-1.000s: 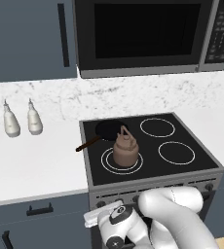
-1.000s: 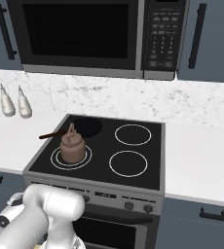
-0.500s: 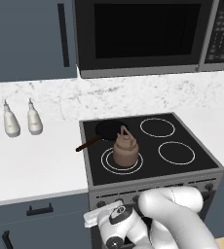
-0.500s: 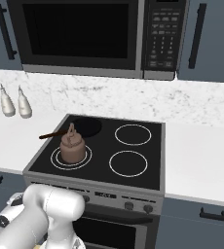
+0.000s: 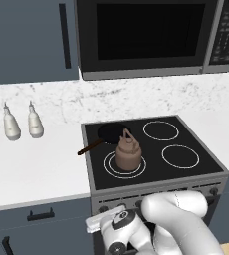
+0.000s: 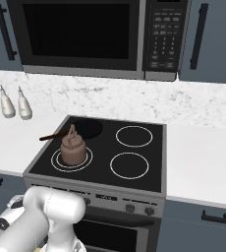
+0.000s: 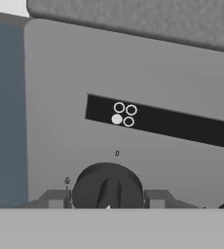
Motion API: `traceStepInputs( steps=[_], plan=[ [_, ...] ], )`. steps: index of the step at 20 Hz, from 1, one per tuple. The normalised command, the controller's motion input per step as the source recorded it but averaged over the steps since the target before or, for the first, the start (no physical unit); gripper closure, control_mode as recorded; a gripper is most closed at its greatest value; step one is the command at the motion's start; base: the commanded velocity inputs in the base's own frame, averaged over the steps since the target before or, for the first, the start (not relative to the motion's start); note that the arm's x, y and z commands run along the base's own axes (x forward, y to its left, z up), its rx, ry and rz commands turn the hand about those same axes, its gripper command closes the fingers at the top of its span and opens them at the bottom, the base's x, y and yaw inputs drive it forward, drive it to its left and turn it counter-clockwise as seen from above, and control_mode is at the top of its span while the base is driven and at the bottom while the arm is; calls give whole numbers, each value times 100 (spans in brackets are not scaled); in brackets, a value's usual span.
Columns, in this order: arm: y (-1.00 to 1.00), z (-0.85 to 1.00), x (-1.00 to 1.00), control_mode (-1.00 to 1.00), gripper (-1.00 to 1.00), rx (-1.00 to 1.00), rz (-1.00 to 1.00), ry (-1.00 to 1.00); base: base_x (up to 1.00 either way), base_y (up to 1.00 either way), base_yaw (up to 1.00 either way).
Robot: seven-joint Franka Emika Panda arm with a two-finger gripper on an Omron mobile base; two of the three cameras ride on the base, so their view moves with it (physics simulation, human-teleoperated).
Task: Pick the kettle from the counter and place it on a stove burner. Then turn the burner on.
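— Two fingers (image 7: 55, 198) of the pincer (image 7: 107, 200) sit either side of a round dark knob (image 7: 107, 185) on the stove's front panel (image 7: 60, 73), flush against its sides. I'd call that clenched on the knob.

— And the kettle?

— The kettle (image 5: 128, 155) is up above the pincer and farther back, a touch to its right. It stands upright on the cooktop (image 5: 206, 167), inside the white ring of the near-left burner (image 5: 110, 167). From the other side you see it the same way, the kettle (image 6: 72, 147) centred on that ring, with its loop handle arched over the lid.

— Anything beside it?

— Just behind the kettle, farther from the pincer, lies a dark pan (image 5: 111, 132). Its brown handle (image 5: 89, 148) sticks out over the stove's left edge toward the counter (image 5: 32, 169). I can't tell whether pan and kettle touch.

— What's right in front of the pincer?

— Above the knob there's a black strip (image 7: 182, 127) with four small circles. Three are hollow, and the lower-left one (image 7: 116, 118) is filled white.

— And off to the side?

— Well to the pincer's left and up on the counter, two white bottles (image 5: 11, 124) (image 5: 35, 122) stand near the backsplash, close together. High over everything hangs the microwave (image 5: 146, 35).
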Motion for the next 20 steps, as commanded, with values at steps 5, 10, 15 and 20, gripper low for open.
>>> traceStepInputs(
  steps=[5,10,15,20],
  plan=[
    [9,11,-2,-100,100,-15,0,0,0,0,0],
    [13,9,0,-100,100,-20,0,0,0,0,0],
    [14,1,0,-100,100,-19,0,0,0,0,0],
    [13,0,0,-100,100,-19,0,0,0,0,0]
  ],
)
